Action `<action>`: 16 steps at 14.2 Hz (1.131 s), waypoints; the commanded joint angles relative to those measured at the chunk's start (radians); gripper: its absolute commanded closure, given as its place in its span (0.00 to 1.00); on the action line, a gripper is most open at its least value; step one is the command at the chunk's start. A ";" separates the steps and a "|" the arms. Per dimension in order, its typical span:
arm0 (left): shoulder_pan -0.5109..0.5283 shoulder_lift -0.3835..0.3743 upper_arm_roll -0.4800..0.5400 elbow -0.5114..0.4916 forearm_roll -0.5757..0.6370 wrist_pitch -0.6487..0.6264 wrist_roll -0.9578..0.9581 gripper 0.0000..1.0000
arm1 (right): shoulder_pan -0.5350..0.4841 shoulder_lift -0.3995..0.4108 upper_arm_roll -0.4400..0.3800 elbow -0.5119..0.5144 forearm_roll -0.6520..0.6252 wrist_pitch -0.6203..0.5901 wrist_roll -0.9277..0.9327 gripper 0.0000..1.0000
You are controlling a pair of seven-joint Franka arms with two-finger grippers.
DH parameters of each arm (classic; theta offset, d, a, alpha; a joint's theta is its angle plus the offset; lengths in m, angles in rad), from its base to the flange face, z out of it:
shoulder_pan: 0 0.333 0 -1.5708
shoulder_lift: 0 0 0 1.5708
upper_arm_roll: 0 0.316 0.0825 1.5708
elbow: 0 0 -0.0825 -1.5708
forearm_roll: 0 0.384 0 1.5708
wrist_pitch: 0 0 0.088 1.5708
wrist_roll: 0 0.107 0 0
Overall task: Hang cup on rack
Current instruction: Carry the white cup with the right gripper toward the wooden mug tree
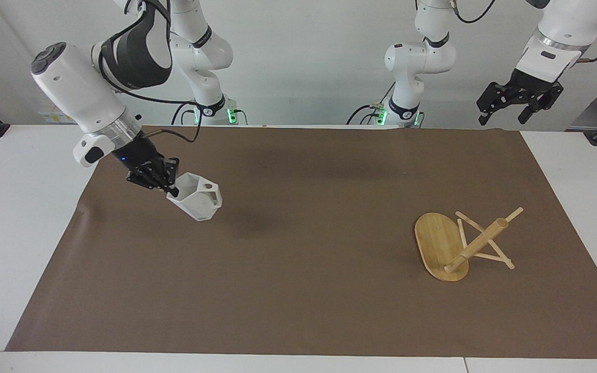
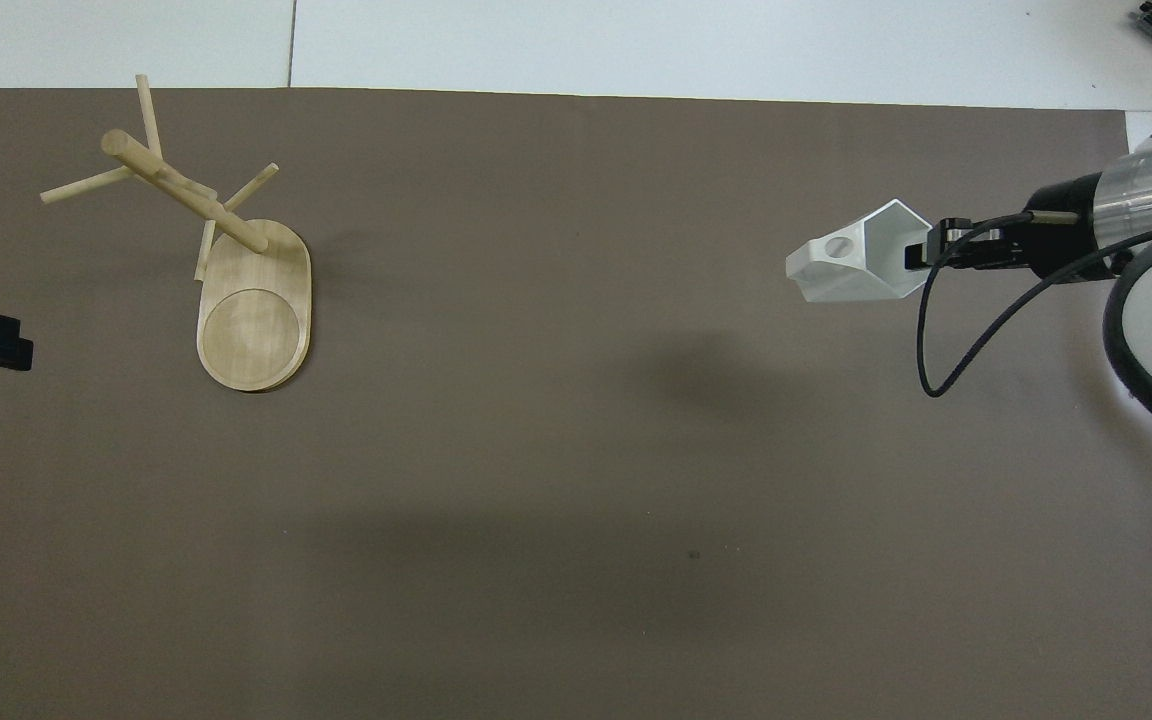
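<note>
You had the right gripper (image 1: 170, 187) pinched shut on the rim of the white faceted cup (image 1: 197, 203), cup clear of the brown mat (image 1: 298, 311), tilted, its shadow showing on the mat below. The blocky handle with its round hole pointed away from the gripper, toward the left arm's end of the table. The bamboo mug rack (image 1: 459, 243) stood upright on the mat at the left arm's end, oval base flat, post and pegs above it, well apart from the cup. Your left gripper (image 1: 519, 103) waited raised over the table's edge by its base, fingers spread, holding nothing.
</note>
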 commanded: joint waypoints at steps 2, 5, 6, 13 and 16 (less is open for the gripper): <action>0.014 -0.020 -0.003 -0.016 -0.016 -0.007 0.011 0.00 | 0.025 -0.021 0.080 0.001 0.086 0.054 0.118 1.00; 0.003 -0.020 -0.004 -0.016 -0.016 -0.002 0.009 0.00 | 0.048 -0.024 0.195 0.000 0.113 0.149 0.212 1.00; 0.001 -0.020 -0.004 -0.016 -0.016 -0.007 0.009 0.00 | 0.048 -0.025 0.227 -0.008 0.138 0.190 0.213 1.00; 0.000 -0.020 -0.012 -0.028 -0.152 0.016 -0.171 0.00 | 0.049 -0.060 0.301 -0.058 0.610 0.245 0.062 1.00; -0.005 -0.002 -0.017 -0.019 -0.241 0.027 -0.381 0.00 | 0.081 -0.076 0.309 -0.097 0.709 0.246 -0.021 1.00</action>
